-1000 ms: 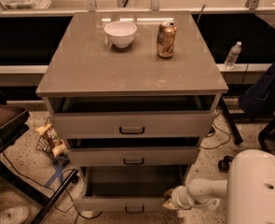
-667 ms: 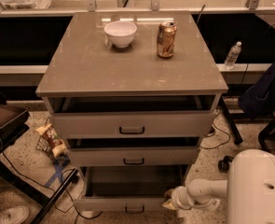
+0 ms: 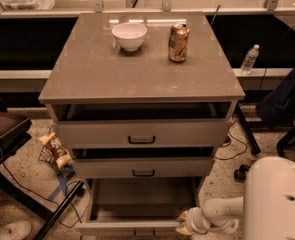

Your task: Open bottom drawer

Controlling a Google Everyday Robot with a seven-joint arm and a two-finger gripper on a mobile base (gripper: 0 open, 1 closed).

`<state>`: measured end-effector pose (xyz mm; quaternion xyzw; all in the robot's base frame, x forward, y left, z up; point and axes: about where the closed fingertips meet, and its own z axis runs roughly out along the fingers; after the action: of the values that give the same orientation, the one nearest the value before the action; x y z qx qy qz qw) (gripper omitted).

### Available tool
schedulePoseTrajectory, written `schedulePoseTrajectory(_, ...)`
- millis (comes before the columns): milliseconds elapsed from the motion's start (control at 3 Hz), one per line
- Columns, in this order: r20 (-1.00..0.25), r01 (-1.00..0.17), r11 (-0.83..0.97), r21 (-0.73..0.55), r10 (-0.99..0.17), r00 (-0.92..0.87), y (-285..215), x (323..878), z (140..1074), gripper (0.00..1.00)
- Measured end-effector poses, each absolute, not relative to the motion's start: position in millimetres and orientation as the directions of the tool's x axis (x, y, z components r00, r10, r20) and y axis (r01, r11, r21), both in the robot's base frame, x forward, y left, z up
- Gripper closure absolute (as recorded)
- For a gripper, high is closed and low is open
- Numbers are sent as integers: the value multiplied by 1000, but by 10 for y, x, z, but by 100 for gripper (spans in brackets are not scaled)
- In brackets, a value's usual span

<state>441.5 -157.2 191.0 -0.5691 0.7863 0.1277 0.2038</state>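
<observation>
The bottom drawer (image 3: pixel 112 227) is the lowest of three pale grey drawers and stands pulled far out, its plain grey interior (image 3: pixel 142 199) showing. Its small dark bar handle (image 3: pixel 144 232) is cut by the lower edge of the view. My gripper (image 3: pixel 183 223) is at the end of the white arm, low right, against the drawer's front right corner. Above it are the middle drawer (image 3: pixel 143 167) and the top drawer (image 3: pixel 142 133), both slightly open.
A white bowl (image 3: pixel 129 35) and a copper can (image 3: pixel 178 42) stand on the cabinet top (image 3: pixel 137 74). A snack bag (image 3: pixel 54 149) and cables lie on the floor left. A water bottle (image 3: pixel 249 59) stands right. My white base (image 3: pixel 277 199) is lower right.
</observation>
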Motion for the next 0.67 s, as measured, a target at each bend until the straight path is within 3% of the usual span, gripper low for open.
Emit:
schedulePoseTrajectory(333, -439, -945, 317, 83, -840, -320, -1604, 3825, 1900, 100)
schedulePoseTrajectory(667, -439, -945, 317, 83, -840, -320, -1604, 3825, 1899, 100)
